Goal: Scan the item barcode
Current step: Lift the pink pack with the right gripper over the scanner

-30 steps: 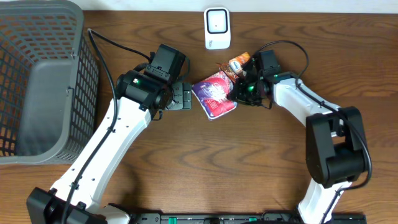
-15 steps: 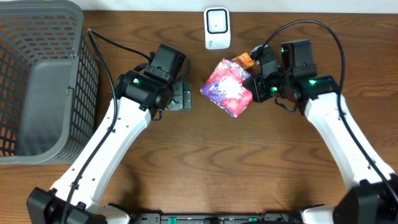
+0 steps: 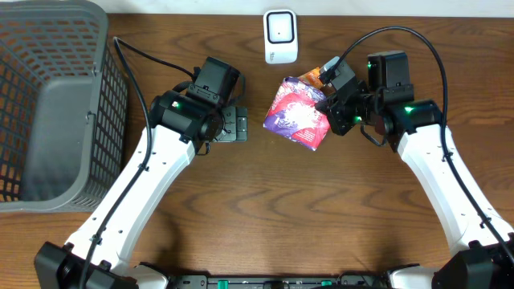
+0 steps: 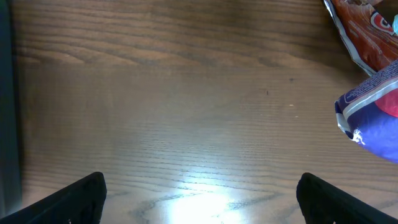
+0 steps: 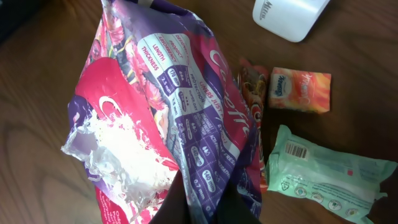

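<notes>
A pink and purple pack (image 3: pixel 299 112) hangs tilted above the table, below the white scanner (image 3: pixel 280 36). My right gripper (image 3: pixel 333 112) is shut on the pack's right edge. In the right wrist view the pack (image 5: pixel 174 118) fills the left and middle of the frame, its purple film pinched between the dark fingers of the right gripper (image 5: pixel 208 199), and the scanner (image 5: pixel 289 15) shows at the top. My left gripper (image 3: pixel 233 124) stands open to the left of the pack, low over bare wood. In the left wrist view the left gripper (image 4: pixel 202 199) holds nothing, and the pack's corner (image 4: pixel 373 118) shows at the right edge.
A grey mesh basket (image 3: pixel 48 104) fills the far left. Behind the held pack lie an orange-brown packet (image 5: pixel 252 87), a small orange box (image 5: pixel 300 89) and a pale green pack (image 5: pixel 323 174) with a barcode. The small orange box shows in the overhead view.
My right gripper has lifted the pink and purple pack off the table and tilted it up, the arm swinging out to the right. The left arm has stayed still.
</notes>
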Controlling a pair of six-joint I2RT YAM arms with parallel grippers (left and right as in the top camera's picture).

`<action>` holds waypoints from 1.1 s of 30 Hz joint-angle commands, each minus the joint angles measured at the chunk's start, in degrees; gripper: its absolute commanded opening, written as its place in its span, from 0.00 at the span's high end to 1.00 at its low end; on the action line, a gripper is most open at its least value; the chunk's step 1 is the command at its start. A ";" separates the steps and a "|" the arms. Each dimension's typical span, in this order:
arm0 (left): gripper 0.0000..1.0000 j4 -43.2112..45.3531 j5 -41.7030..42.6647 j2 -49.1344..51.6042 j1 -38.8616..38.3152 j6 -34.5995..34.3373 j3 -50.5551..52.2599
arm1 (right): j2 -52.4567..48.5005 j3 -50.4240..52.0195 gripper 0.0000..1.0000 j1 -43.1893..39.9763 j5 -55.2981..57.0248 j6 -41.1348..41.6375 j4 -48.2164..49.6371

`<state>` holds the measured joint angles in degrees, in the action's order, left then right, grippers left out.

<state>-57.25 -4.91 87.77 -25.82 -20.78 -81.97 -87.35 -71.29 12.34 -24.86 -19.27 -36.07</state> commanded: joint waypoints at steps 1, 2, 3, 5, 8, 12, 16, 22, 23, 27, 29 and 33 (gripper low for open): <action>0.02 -0.37 -1.14 0.00 0.02 -0.28 0.11 | 0.90 -0.07 0.99 0.07 4.90 3.48 0.33; 0.02 -0.35 -1.16 0.00 0.02 -0.28 0.11 | 0.96 -0.07 0.99 0.07 8.59 5.97 0.33; 0.02 -0.35 -1.14 0.00 0.02 -0.28 0.11 | 1.14 -0.07 0.99 0.07 13.73 9.42 0.28; 0.02 -0.37 -1.14 0.00 0.02 -0.26 0.11 | 1.40 -0.07 0.99 0.07 22.12 15.10 0.13; 0.02 -0.35 -1.14 0.00 0.02 -0.28 0.11 | 1.92 -0.07 0.99 0.07 26.95 19.12 -0.20; 0.02 -0.37 -1.14 0.00 0.02 -0.28 0.11 | 2.12 -0.07 0.99 0.07 27.32 24.41 -0.63; 0.02 -0.37 -1.16 0.00 0.02 -0.28 0.11 | 2.12 -0.07 0.99 0.07 27.71 35.15 -1.22; 0.02 -0.37 -1.14 0.00 0.02 -0.28 0.11 | 1.86 -0.07 0.99 0.57 20.26 55.80 3.19; 0.02 -0.35 -1.14 0.00 0.02 -0.28 0.11 | 1.84 -0.07 0.99 0.74 19.47 56.57 4.70; 0.02 -0.35 -1.14 0.00 0.02 -0.28 0.11 | 1.40 -0.07 0.99 1.44 18.82 59.32 12.87; 0.02 -0.35 -1.14 0.00 0.02 -0.28 0.11 | 0.52 -0.07 0.99 1.68 18.75 61.96 17.46; 0.02 -0.37 -1.14 0.00 0.02 -0.28 0.11 | -5.27 -0.07 0.99 1.90 15.26 71.30 32.94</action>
<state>-57.41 -4.91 87.77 -25.82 -20.78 -81.97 -88.25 -71.07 13.89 -6.09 42.54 -9.98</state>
